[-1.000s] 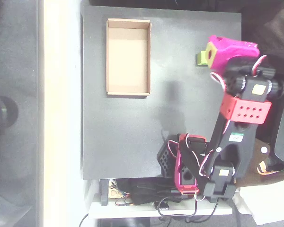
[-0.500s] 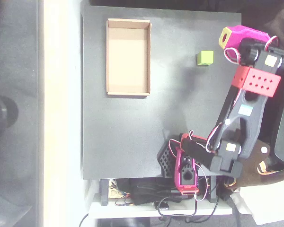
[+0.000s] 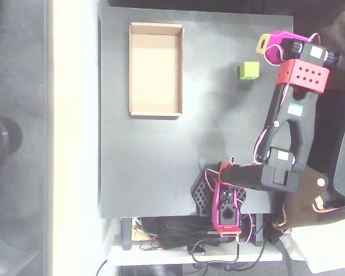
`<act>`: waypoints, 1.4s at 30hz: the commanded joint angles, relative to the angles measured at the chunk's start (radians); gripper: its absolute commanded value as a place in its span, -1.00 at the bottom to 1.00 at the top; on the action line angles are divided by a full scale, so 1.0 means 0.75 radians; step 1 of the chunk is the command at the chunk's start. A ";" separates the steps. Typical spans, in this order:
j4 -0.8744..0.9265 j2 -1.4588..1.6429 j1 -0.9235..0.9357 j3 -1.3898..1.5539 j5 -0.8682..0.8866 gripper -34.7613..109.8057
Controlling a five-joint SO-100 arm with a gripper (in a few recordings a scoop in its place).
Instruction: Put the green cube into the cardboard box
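Observation:
The green cube (image 3: 249, 70) lies alone on the black table top, right of centre and near the back, in the overhead view. The cardboard box (image 3: 156, 69) sits at the back left, long side running front to back, with nothing inside it. My magenta gripper (image 3: 265, 43) hovers just above and to the right of the cube in the picture, apart from it, its yellow patch facing the camera. From above its fingers are hidden under the head, so how they stand cannot be told. It holds nothing that I can see.
The black table top (image 3: 161, 161) ends close to the right of the cube. My arm's base (image 3: 224, 204) and cables stand at the front edge. A pale strip (image 3: 75, 138) runs down the left side beyond the table.
The gripper, which partly covered the cube a second ago, has swung up and to the right, off the cube. The cube and the box have not moved.

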 commanded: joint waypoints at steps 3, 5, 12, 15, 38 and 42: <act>-0.008 -0.086 -0.002 -0.018 0.143 -0.08; -0.010 -0.115 -0.006 -0.016 0.143 -0.08; -0.010 -0.190 -0.076 -0.014 0.143 -0.08; -0.010 -0.217 -0.106 -0.014 0.143 -0.08; 0.002 -0.421 -0.104 -0.012 0.145 -0.08; 0.002 -0.440 -0.104 -0.012 0.145 -0.09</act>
